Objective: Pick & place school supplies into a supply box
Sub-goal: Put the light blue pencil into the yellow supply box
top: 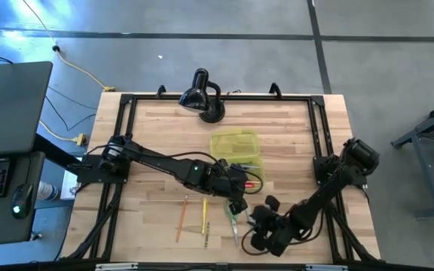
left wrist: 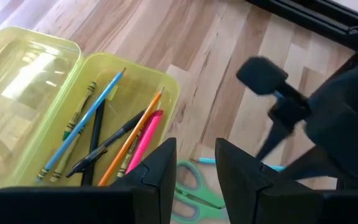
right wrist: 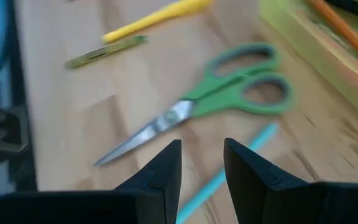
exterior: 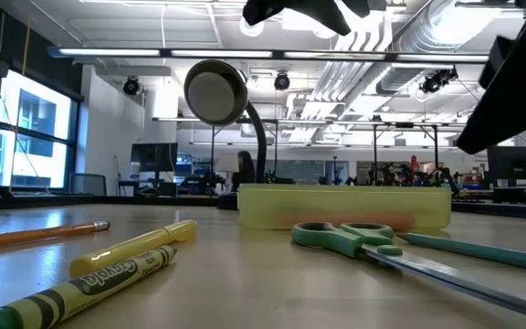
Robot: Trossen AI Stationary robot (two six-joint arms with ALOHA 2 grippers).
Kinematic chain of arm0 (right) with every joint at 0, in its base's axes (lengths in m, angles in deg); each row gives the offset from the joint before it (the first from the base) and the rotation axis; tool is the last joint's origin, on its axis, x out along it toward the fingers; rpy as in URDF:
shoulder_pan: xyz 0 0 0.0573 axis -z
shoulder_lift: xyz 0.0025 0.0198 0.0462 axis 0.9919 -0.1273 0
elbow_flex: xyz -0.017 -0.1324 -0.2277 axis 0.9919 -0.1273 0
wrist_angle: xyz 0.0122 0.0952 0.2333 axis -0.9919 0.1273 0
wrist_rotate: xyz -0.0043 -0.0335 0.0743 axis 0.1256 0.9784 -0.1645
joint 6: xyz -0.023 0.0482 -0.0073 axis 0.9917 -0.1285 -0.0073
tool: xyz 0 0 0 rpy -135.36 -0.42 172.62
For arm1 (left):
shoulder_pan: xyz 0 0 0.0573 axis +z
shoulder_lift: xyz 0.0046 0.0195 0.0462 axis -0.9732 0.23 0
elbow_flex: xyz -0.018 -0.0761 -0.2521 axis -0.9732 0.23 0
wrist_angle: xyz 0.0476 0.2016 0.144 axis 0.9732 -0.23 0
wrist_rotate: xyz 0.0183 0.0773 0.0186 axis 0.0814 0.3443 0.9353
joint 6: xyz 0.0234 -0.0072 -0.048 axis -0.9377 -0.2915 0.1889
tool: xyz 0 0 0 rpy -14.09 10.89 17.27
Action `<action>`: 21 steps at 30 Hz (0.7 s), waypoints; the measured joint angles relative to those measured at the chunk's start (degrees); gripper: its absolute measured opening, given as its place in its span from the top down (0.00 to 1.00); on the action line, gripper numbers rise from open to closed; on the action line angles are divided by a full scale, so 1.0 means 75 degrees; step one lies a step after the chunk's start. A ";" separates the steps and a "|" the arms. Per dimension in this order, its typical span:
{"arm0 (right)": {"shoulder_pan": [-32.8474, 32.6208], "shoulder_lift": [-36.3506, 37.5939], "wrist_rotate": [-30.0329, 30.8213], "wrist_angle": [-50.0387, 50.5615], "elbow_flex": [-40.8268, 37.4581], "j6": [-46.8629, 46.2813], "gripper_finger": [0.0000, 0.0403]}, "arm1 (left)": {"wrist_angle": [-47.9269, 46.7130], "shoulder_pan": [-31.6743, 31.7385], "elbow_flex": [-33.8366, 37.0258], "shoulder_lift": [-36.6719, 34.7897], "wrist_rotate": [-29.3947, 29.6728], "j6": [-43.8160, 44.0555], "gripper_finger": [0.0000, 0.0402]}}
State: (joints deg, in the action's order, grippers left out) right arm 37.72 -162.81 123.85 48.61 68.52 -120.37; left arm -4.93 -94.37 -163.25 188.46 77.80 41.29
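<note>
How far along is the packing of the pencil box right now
Partly done. The open box already holds several pens and pencils, among them a blue one, an orange one and a pink one. Neither gripper holds anything: the left gripper is above the box's edge, the right gripper above the scissors. Still on the table: the scissors, a teal pencil, a yellow marker and a crayon.

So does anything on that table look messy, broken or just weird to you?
Nothing looks broken or spilled. The box lies open with several pens inside, while the scissors, a teal pencil, a yellow marker and an orange pencil lie loose on the table, waiting to be packed.
</note>
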 joint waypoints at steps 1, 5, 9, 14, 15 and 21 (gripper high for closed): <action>0.0000 0.0000 0.0027 0.0163 0.0021 -0.0284 0.76 | 0.0001 0.0000 0.0000 0.0000 -0.0002 0.0002 0.64; -0.0022 -0.0219 -0.0057 0.0370 0.0022 -0.1173 0.76 | -0.0016 0.0000 0.0000 0.0000 0.0000 0.0005 0.64; -0.0005 -0.0646 -0.0376 0.0086 0.0019 -0.1424 0.76 | -0.0017 0.0000 0.0000 0.0000 0.0002 0.0004 0.64; 0.0111 -0.0988 -0.0610 -0.0140 0.0016 -0.1491 0.76 | -0.0022 0.0000 0.0000 0.0000 0.0004 -0.0016 0.64; 0.0149 -0.1011 -0.0624 -0.0129 0.0016 -0.1492 0.76 | -0.0019 0.0000 0.0000 0.0000 0.0004 -0.0020 0.64; 0.0365 -0.1005 -0.0620 0.0244 0.0025 -0.1485 0.76 | -0.0022 0.0000 0.0000 0.0000 0.0004 -0.0036 0.64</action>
State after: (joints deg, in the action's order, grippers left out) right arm 40.45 -170.35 119.20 50.44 68.71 -131.50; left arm -5.09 -94.37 -163.25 188.46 77.82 41.01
